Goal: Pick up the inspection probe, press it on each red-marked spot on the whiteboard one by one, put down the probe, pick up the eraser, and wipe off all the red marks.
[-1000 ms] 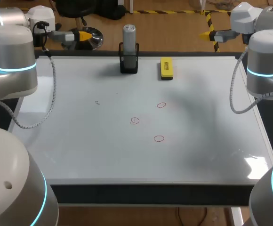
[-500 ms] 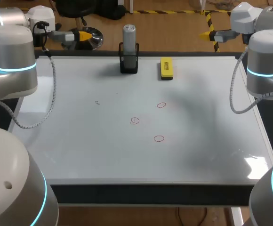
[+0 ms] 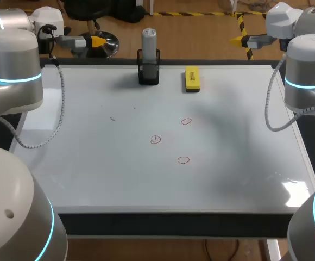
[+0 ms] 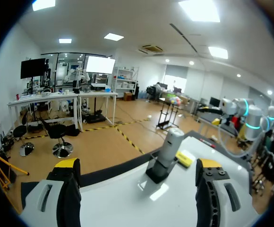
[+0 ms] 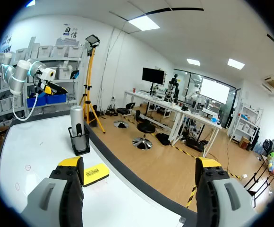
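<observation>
Standing upright in a black stand (image 3: 149, 74) at the far edge of the whiteboard (image 3: 92, 174), the probe (image 3: 149, 40) is showing its grey barrel well above the stand's rim. The yellow eraser (image 3: 192, 79) is lying flat just right of the stand, not touching it. Three red marks (image 3: 155, 140) are sitting on the board nearer the robot than the stand, apart from each other, none wiped.

The left claw (image 4: 137, 164) is hanging past the desk (image 3: 168, 224) edge, left of the stand, fingers spread wide w/ nothing btwn them. The right claw (image 5: 140, 163) is hanging right of the stand, beyond the eraser, likewise spread & empty.

Handling, as a judgement:
- The probe is looking stiff, smooth & round, prob light to medium weight, so it may be slipping or twisting in a weak pinch.
- Best hold is looking like the bare upper barrel, above the stand, squeezing from two opp. sides.
- Lifting straight up is mattering, b/c a tilted pull could be dragging or tipping the stand.
- The eraser is looking light & flat w/ a hard back. Pinching across its narrow sides should be working, keeping the wiping face down.
</observation>
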`<state>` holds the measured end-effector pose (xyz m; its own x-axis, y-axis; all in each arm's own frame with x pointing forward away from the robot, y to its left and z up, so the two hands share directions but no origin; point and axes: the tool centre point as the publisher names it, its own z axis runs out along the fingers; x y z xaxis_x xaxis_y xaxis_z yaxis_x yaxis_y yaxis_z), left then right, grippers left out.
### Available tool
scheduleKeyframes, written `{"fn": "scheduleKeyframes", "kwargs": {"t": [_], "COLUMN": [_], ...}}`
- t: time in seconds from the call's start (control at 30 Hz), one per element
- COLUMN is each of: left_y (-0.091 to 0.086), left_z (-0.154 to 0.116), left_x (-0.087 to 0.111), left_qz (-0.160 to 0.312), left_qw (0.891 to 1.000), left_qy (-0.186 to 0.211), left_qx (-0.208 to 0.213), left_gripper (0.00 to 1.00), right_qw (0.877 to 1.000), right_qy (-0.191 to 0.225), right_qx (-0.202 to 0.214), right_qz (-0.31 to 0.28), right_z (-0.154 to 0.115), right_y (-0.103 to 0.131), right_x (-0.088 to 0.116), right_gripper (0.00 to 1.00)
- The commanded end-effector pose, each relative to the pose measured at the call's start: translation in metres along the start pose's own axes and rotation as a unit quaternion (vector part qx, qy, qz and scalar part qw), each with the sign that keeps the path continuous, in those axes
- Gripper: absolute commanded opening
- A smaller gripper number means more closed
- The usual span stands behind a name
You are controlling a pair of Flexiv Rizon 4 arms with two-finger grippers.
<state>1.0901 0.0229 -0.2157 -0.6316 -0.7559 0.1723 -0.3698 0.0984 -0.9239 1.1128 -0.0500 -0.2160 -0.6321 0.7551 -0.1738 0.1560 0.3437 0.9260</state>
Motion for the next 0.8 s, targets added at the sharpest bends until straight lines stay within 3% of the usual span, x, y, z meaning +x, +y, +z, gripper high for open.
{"fn": "scheduleKeyframes", "kwargs": {"t": [0.03, 0.67, 0.8], "left_y": [0.0006, 0.0006, 0.0036], "left_z": [0.0003, 0.0003, 0.0032], "left_x": [-0.0004, -0.0004, -0.0001], "left_qz": [0.0, 0.0, 0.02], "left_qw": [1.0, 1.0, 1.0], "left_qy": [0.001, 0.001, 0.023], "left_qx": [0.001, 0.001, -0.005], "left_gripper": [1.0, 1.0, 1.0], "right_qw": [1.0, 1.0, 1.0], "right_qy": [0.0, 0.0, 0.0], "right_qx": [0.0, 0.0, 0.0], "right_qz": [0.0, 0.0, 0.0], "right_z": [0.0004, 0.0004, 0.0004], "right_y": [0.0, 0.0, 0.0], "right_x": [-0.0003, -0.0003, -0.0003], "right_gripper": [1.0, 1.0, 1.0]}}
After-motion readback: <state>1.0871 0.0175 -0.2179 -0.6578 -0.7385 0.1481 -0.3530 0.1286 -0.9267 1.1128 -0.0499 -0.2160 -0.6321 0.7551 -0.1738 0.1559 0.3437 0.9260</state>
